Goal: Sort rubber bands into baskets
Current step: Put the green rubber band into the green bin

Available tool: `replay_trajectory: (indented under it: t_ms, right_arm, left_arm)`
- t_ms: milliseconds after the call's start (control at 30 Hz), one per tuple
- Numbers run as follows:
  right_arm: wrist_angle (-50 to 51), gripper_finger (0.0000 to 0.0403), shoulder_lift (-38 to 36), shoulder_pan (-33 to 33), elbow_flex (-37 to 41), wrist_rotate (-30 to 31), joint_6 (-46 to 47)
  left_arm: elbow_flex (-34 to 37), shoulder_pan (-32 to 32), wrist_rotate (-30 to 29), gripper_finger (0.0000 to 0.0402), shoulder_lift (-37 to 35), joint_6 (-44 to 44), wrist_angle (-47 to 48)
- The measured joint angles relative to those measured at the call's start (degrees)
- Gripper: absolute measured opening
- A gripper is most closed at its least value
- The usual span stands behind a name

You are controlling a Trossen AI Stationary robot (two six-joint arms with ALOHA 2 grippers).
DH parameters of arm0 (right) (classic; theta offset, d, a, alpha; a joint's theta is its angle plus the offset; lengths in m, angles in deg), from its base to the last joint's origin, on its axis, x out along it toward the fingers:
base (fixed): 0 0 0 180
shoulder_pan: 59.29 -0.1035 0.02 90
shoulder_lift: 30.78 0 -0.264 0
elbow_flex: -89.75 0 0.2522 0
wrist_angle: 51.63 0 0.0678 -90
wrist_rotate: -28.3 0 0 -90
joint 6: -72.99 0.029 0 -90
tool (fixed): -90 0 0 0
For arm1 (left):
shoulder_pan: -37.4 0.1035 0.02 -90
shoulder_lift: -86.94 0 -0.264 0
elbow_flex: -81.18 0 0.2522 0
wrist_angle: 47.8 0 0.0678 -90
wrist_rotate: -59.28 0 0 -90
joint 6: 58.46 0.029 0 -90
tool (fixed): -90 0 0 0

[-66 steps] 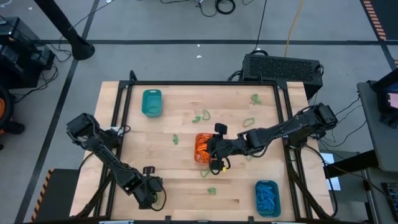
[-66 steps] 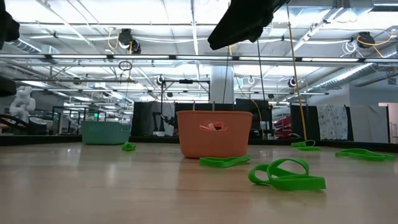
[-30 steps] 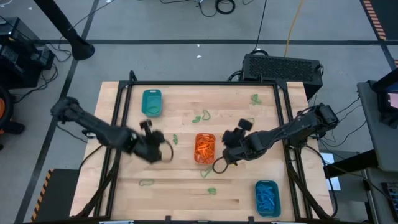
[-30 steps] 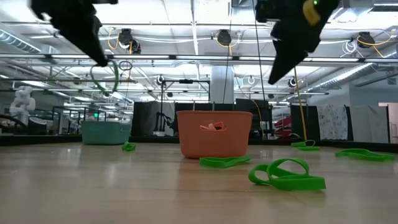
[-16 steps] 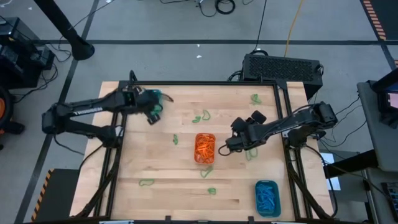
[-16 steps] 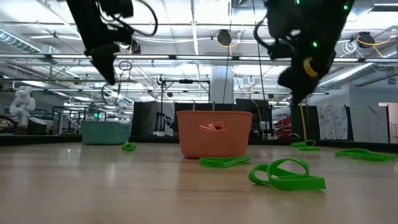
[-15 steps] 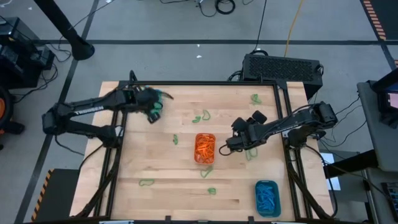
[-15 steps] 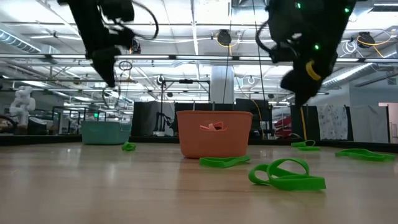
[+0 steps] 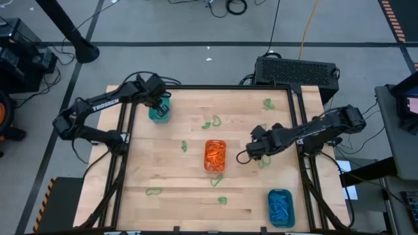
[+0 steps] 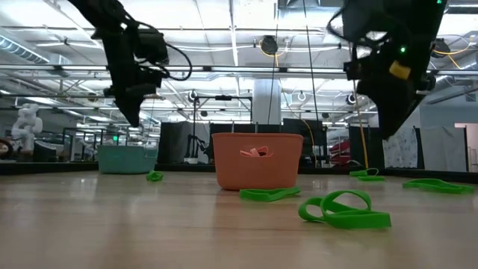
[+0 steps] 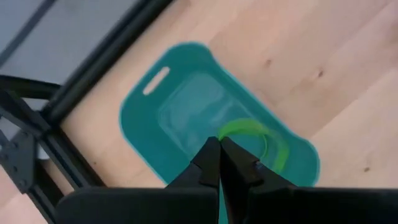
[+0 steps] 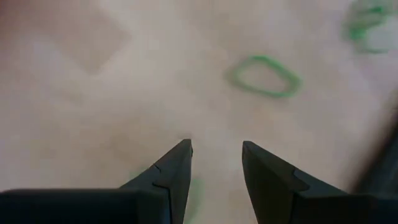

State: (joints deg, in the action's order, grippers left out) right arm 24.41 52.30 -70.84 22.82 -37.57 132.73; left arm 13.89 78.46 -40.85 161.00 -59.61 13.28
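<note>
1. Here the table [image 9: 189, 196] carries three baskets: a teal basket [image 9: 159, 112] at the far left corner, an orange basket [image 9: 215, 155] in the middle, already with orange bands inside, and a blue one [image 9: 281, 207] at the near right with blue bands.
2. The left gripper [image 11: 219, 149] hangs directly above the far-left teal basket [image 11: 186, 106]; this is the relation that matters. Its fingers are pressed together on a green rubber band [image 11: 258, 138], and the loop dangles over the basket floor, inside the walls. I judge that opening the fingers is enough to drop it there.
3. The right gripper [image 12: 214, 155] hovers with a clear gap between its fingers, just right of the orange basket.
4. A loose green band [image 12: 264, 76] lies flat ahead of the right fingers, its long axis across them. Other green bands [image 9: 210, 122] are scattered about, two of them close together.
</note>
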Motion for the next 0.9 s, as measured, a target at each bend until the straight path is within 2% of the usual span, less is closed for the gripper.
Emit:
replay_trajectory:
  t_ms: [133, 300, 533, 633, 800, 900]
  right_arm:
    - [-6.1, 0.0134, -0.2, -2.6, 0.0, -5.1, -1.5]
    - [-5.5, 0.0134, 1.5, -5.0, 0.4, -6.7, -0.6]
    - [-8.4, 0.0134, 1.7, -5.4, 6.3, -11.3, 2.3]
    - [-11.1, 0.0134, 1.7, -5.4, 9.5, -12.5, 0.9]
    - [-16.1, 0.0134, 1.7, -5.0, 12.0, -14.0, -1.1]
    - [-16.9, 0.0134, 1.7, -5.0, 12.1, -15.6, -0.4]
  left_arm:
    - [0.0, -0.5, 1.4, 0.0027, 2.2, 0.0, 0.9]
    - [0.0, -1.7, 1.3, 0.0078, 3.0, 0.0, 0.8]
    - [0.0, -1.8, -0.6, 0.0133, 3.0, 0.0, 1.3]
    - [0.0, -1.8, 0.1, 0.0145, 3.0, -2.6, 1.2]
    - [0.0, -2.1, 6.4, 0.0148, 3.0, -3.0, 1.2]
    - [-0.2, -2.9, 8.3, 0.0148, 3.0, -3.1, 1.2]
